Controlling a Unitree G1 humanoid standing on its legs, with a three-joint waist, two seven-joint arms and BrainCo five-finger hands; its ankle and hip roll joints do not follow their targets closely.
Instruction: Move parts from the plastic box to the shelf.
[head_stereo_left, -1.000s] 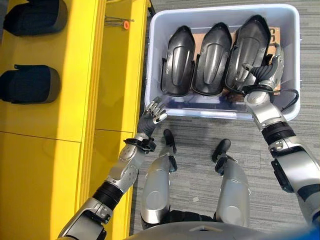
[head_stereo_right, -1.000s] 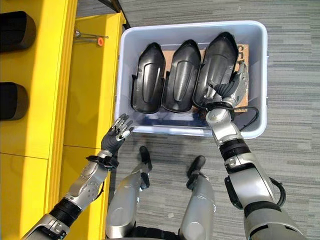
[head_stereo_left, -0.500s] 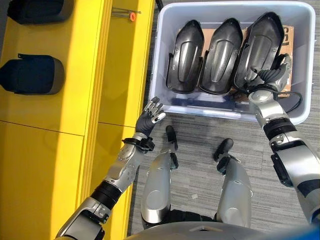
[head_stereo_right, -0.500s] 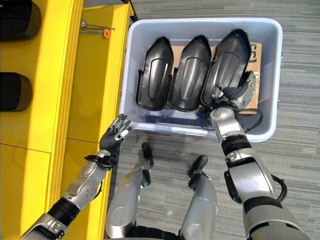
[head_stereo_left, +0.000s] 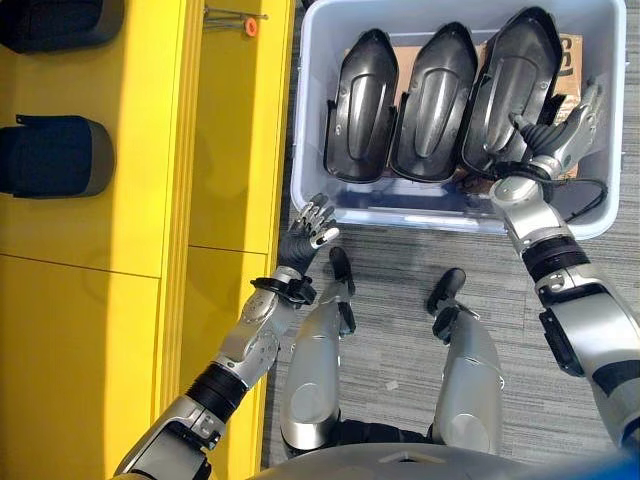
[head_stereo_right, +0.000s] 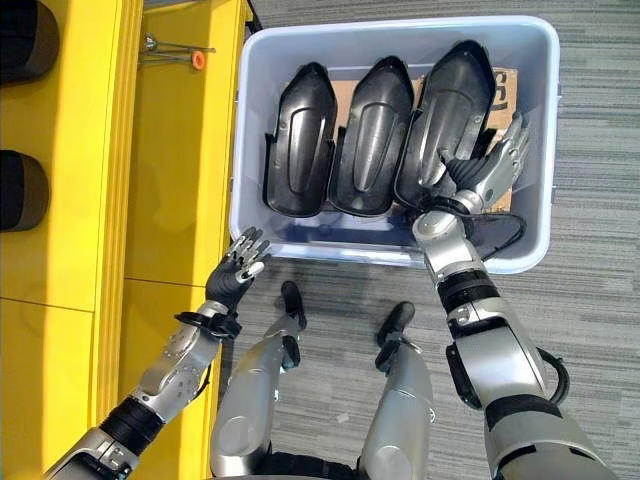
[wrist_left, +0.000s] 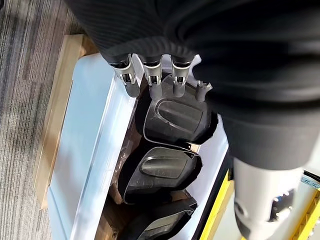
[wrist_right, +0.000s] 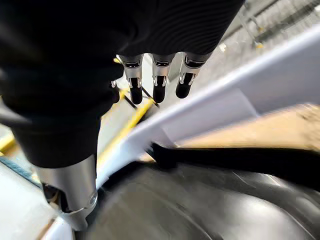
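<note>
right hand (head_stereo_right: 492, 168) now open beside part (head_stereo_right: 448, 120)

three parts (head_stereo_left: 436, 102) crowding box (head_stereo_left: 310, 120), right corner free

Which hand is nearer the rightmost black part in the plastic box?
Right. The right hand is open inside the plastic box, beside the rightmost black part. The left hand is open outside the box, near its front-left corner.

A workshop or factory floor, by the look of it. Grey carpet tiles (head_stereo_right: 600, 300) lie beside a yellow shelf (head_stereo_left: 130, 150), and a plastic box (head_stereo_right: 250, 150) holds moulded black parts (head_stereo_right: 300, 140).
</note>
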